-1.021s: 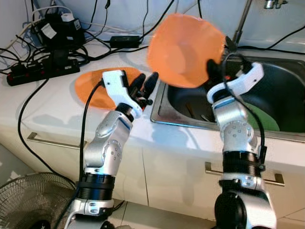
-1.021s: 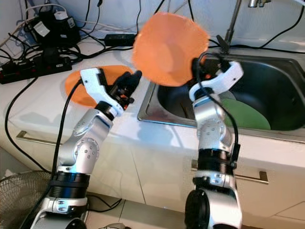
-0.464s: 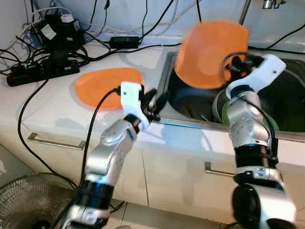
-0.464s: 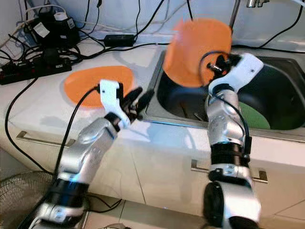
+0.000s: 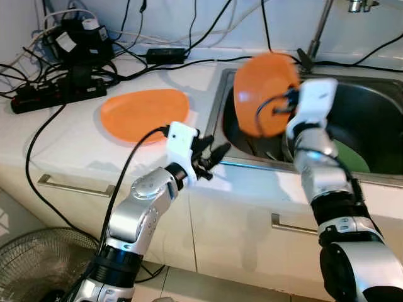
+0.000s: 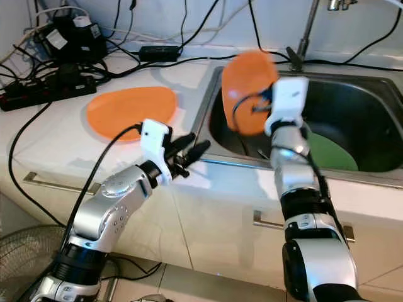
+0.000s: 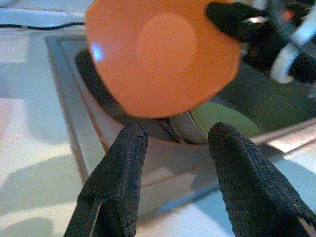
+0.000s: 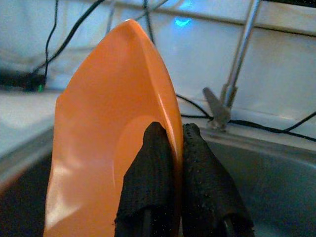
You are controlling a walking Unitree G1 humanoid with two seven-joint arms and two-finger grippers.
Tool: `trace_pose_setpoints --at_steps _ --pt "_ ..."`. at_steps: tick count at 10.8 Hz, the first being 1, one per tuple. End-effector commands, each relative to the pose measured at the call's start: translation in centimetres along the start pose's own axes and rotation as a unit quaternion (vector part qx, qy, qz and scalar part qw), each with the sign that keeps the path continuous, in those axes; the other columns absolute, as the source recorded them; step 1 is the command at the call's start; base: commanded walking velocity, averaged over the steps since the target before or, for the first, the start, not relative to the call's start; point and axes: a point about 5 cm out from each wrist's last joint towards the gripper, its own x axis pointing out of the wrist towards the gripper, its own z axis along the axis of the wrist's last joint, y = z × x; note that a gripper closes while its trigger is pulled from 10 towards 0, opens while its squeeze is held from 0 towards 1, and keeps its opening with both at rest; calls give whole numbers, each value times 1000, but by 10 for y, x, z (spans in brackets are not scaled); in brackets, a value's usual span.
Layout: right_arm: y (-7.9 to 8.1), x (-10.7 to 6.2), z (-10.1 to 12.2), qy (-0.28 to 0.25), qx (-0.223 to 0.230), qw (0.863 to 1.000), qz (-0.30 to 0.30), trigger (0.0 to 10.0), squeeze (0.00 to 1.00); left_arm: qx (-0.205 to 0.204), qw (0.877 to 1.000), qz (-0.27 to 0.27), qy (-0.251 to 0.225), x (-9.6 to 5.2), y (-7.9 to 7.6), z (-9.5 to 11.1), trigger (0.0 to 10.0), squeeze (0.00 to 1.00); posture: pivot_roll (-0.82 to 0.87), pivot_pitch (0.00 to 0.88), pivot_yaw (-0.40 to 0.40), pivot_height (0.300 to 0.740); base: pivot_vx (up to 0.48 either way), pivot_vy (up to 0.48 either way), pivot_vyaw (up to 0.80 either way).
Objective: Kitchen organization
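Over the sink (image 5: 371, 119) at upper right, right fingers (image 8: 163, 197) pinched the orange bowl (image 5: 261, 94); left fingers (image 7: 121, 182) spread, empty.

I'm swinging the right tool (image 8: 170, 163) with the orange bowl (image 5: 263, 93) away from above the desk (image 5: 75, 135), lowering it over the sink (image 5: 371, 119). I'm pulling the left tool (image 5: 211, 160) back off the orange plate (image 5: 143, 113) toward the desk's front edge.
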Motion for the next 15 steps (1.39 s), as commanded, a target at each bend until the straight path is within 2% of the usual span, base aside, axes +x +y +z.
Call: trace_pose_setpoints --at_steps 1,4,5,7,10,11,12,14,15 --pt "0 4 9 -24 -28 999 4 10000 0 11 1000 -16 7 -3 -4 1 10000 0 101 0 63 740 0 0 0" --pt "7 3 -4 -9 -75 997 24 10000 0 19 999 -26 15 -8 -5 -1 10000 0 104 0 62 740 0 0 0" --pt "11 2 -10 5 -68 997 34 10000 0 24 999 -28 20 -8 -6 -2 10000 0 106 0 62 740 0 0 0" --pt "16 -3 -21 20 -80 995 52 10000 0 25 998 -45 30 -8 -12 -5 10000 0 105 0 64 740 0 0 0" --pt "18 -4 -24 23 -79 994 65 10000 0 33 998 -42 42 -8 -12 -9 10000 0 109 0 62 740 0 0 0" --pt "19 -4 -25 23 -80 994 69 10000 196 33 998 -41 45 -8 -13 -10 10000 0 110 0 61 740 0 0 0" --pt "21 -4 -25 23 -80 994 73 10000 706 34 998 -39 47 -8 -12 -11 10000 0 111 0 60 740 0 0 0" --pt "23 -4 -26 25 -80 994 75 10000 608 35 997 -40 47 -8 -12 -11 10000 0 113 0 59 740 0 0 0" --pt "23 -4 -26 26 -79 994 76 10000 59 37 997 -38 48 -8 -11 -11 10000 0 113 0 58 740 0 0 0"
